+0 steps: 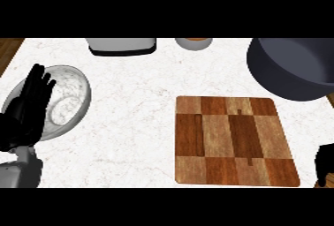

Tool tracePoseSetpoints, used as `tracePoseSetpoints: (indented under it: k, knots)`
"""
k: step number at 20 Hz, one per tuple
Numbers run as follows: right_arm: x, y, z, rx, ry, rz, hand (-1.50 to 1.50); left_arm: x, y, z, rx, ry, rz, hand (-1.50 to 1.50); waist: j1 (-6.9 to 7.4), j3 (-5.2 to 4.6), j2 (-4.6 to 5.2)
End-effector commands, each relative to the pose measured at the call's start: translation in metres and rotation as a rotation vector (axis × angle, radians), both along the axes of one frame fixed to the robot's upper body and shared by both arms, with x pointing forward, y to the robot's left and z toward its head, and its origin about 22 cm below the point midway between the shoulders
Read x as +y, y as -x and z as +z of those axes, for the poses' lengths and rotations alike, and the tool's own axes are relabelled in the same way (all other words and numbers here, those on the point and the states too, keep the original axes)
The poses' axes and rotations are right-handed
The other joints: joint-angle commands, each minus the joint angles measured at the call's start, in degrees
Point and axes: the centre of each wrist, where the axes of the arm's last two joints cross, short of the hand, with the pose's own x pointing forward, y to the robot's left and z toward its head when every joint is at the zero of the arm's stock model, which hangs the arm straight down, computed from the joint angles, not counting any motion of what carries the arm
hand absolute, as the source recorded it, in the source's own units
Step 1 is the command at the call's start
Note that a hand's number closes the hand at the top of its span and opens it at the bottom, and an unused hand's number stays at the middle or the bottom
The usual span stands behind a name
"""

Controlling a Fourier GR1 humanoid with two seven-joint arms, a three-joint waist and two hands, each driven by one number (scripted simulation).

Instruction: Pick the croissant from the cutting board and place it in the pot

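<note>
1. The cutting board [231,141] lies on the right half of the white marbled counter [130,132]. It is a patchwork of light and dark wooden blocks. Its long axis runs from the near edge toward the far edge, skewed a little so that the near end sits further right.
2. The croissant does not show on the board or anywhere else in the head view, so where it is, which way it points and how its long axis lies cannot be told.
3. The pot [294,66], dark grey and round, stands just beyond the board's far right corner, and the view's right edge cuts it off. The part of its inside that shows is plain dark grey.
4. The right hand [324,165] shows only as a black sliver at the view's right edge, beside the board's near right corner. How far open it is, or whether it holds anything, cannot be told.
5. The left hand [32,103] rests at the left edge, flat and open with its fingers straight and pointing away, holding nothing. It overlaps the left side of a clear glass bowl [81,79].
6. At the far edge stand a grey-white appliance [122,45] on a black base and, to its right, a small round cup [194,43], both well apart from the board.
</note>
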Motion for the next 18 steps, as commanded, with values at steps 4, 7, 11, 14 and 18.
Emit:
tracePoseSetpoints:
  k: [4,7,11,14,18]
  knots:
    - [-0.053,-0.007,0.067,-0.146,-0.313,-0.161,1.5,-0.009,-0.003,-0.001,0.001,0.003,-0.026,0.0,1.77,-0.01,0.33]
    - [-0.071,-0.002,0.087,-0.142,-0.38,-0.21,1.5,-0.007,-0.01,0.006,-0.012,0.01,-0.04,0.0,1.94,0.01,0.38]
    - [-0.097,-0.027,0.117,-0.166,-0.378,-0.312,1.5,-0.001,-0.018,0.005,-0.011,-0.007,-0.037,0.0,2.87,0.04,0.58]
    - [-0.099,-0.061,0.109,-0.136,-0.378,-0.373,1.5,-0.012,-0.012,-0.006,-0.026,0.003,-0.076,0.0,3.96,0.07,0.78]
    - [-0.104,-0.087,0.107,-0.112,-0.408,-0.407,1.5,-0.008,-0.025,0.009,-0.009,0.019,-0.088,0.0,4.06,0.09,0.89]
